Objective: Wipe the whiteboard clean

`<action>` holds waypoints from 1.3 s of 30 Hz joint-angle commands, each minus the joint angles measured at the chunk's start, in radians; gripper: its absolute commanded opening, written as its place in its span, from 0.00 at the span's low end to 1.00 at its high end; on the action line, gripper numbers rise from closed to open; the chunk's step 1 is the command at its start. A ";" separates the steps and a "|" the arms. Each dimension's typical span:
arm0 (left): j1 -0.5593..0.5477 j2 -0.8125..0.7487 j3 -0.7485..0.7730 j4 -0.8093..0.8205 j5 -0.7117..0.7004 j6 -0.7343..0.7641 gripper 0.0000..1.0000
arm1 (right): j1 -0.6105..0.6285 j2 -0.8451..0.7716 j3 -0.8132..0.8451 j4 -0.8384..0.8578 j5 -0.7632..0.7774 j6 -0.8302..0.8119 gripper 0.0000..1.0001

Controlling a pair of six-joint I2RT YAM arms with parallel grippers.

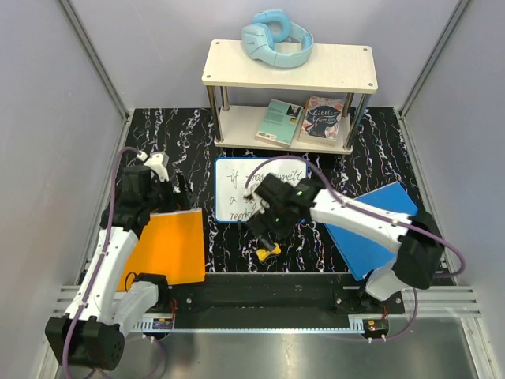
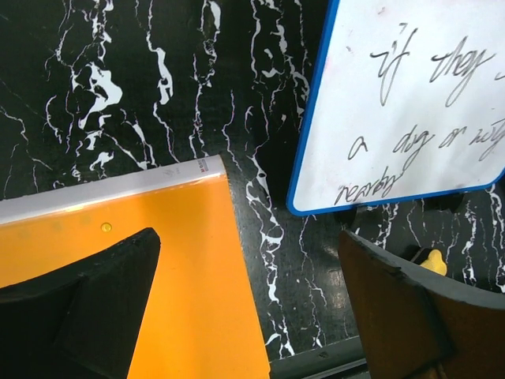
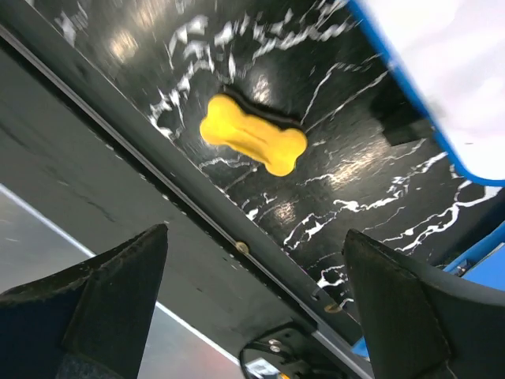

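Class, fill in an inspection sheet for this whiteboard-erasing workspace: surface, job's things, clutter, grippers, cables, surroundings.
Surface: black, white-veined tabletop.
Job's things: whiteboard lies flat with dark handwriting on it; yellow bone-shaped eraser lies on the table near the front edge, untouched.
Clutter: orange panel at left, blue panel at right; shelf with headphones on top and two books below.
Grippers: left gripper open, empty; right gripper open, empty, above the eraser.
Cables: purple cables loop along both arms; no snag seen.
Surroundings: grey walls, metal frame.
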State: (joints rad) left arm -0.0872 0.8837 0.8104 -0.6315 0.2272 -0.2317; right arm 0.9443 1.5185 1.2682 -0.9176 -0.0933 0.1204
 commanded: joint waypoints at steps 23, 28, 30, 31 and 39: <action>-0.002 0.218 0.012 0.004 -0.066 0.029 0.99 | 0.177 0.183 -0.003 0.126 0.061 -0.357 0.89; -0.002 0.242 0.018 -0.002 -0.065 0.029 0.99 | 0.177 0.201 -0.035 0.171 0.053 -0.360 0.88; -0.003 0.244 0.016 -0.004 -0.062 0.029 0.99 | 0.179 0.213 -0.043 0.178 0.066 -0.364 0.88; -0.002 0.245 0.018 -0.004 -0.060 0.029 0.99 | 0.180 0.218 -0.046 0.180 0.067 -0.367 0.88; -0.002 0.242 0.022 -0.002 -0.037 0.029 0.99 | 0.183 0.288 -0.053 0.206 0.150 -0.363 0.86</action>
State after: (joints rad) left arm -0.0872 1.1301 0.8104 -0.6567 0.1547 -0.2131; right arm 1.1168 1.7691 1.2167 -0.7494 0.0032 -0.2317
